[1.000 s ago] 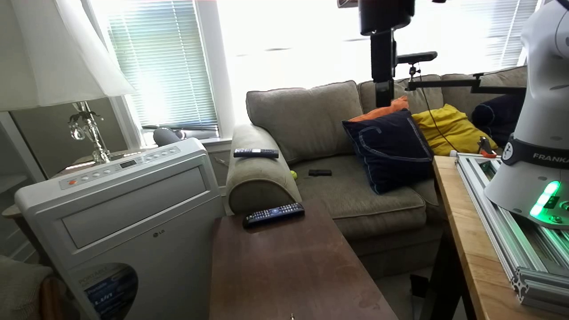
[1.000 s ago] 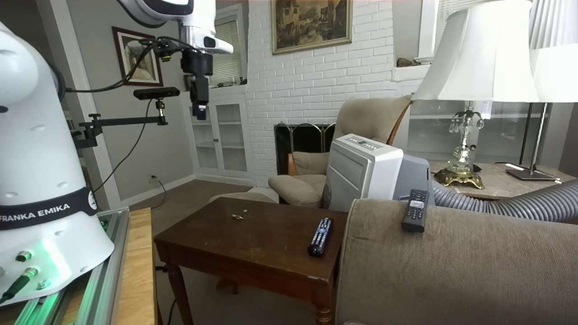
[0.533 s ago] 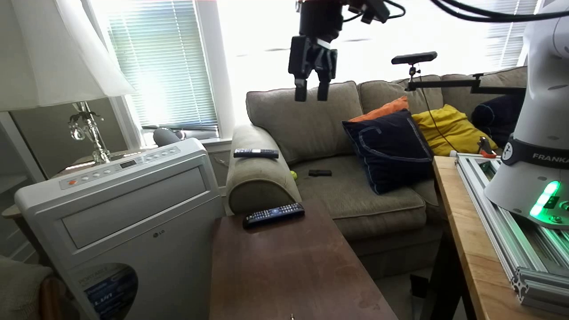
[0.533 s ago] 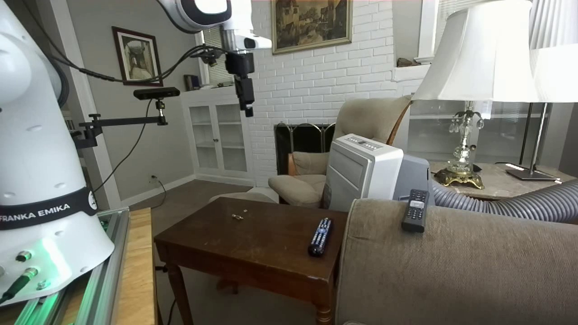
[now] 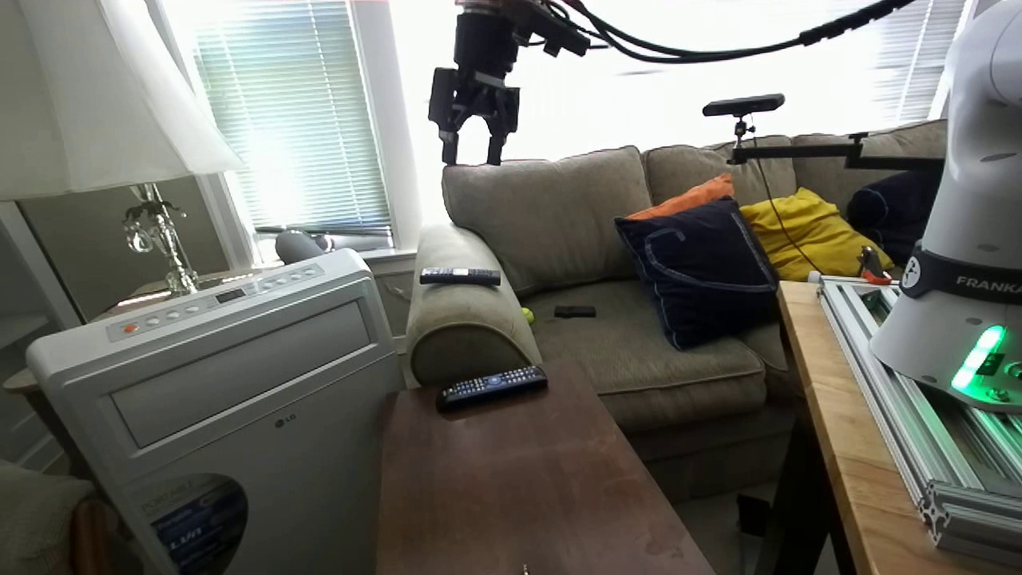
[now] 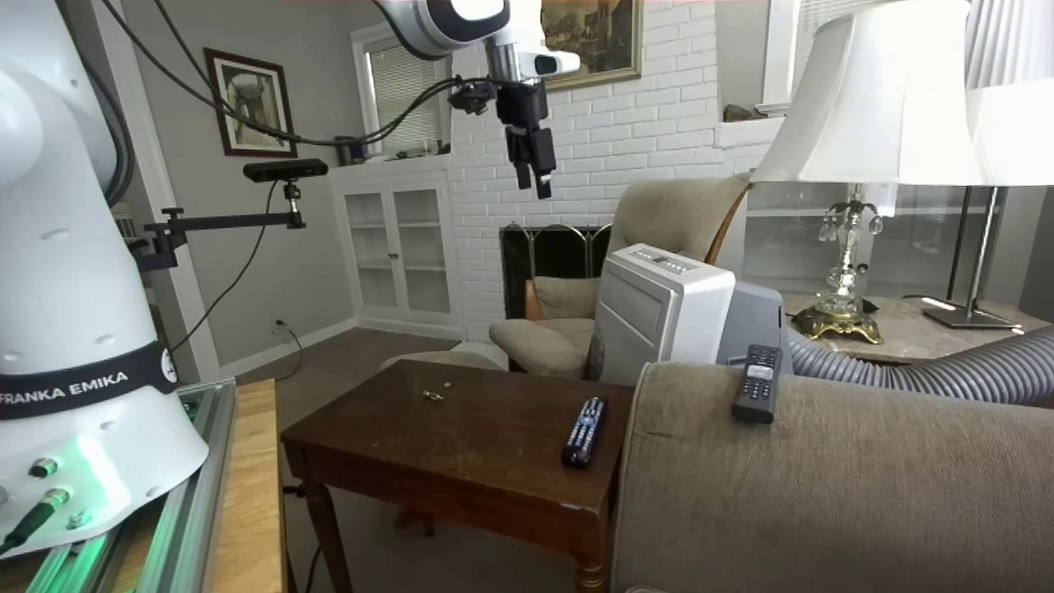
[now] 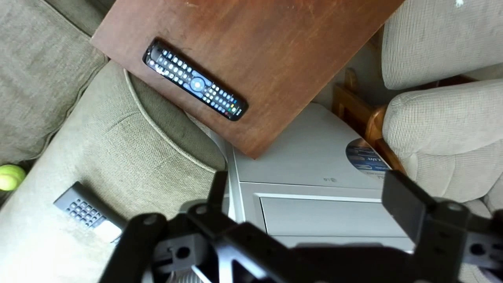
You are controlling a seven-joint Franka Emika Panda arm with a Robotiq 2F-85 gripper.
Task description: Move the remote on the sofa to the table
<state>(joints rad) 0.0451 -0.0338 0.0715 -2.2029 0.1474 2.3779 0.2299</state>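
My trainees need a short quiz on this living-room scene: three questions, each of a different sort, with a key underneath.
1. True or false: the gripper is open and holds nothing.

2. Which of these lies on the sofa's armrest?
A. the crystal lamp
B. a black remote
C. the yellow pillow

3. Fill in the blank: the brand letters on the front of the portable air conditioner read ____.

Key: 1. True. 2. B. 3. LG.

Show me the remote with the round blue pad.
The table remote; the armrest remote has a pale screen instead. The dark object on the seat is unclear.
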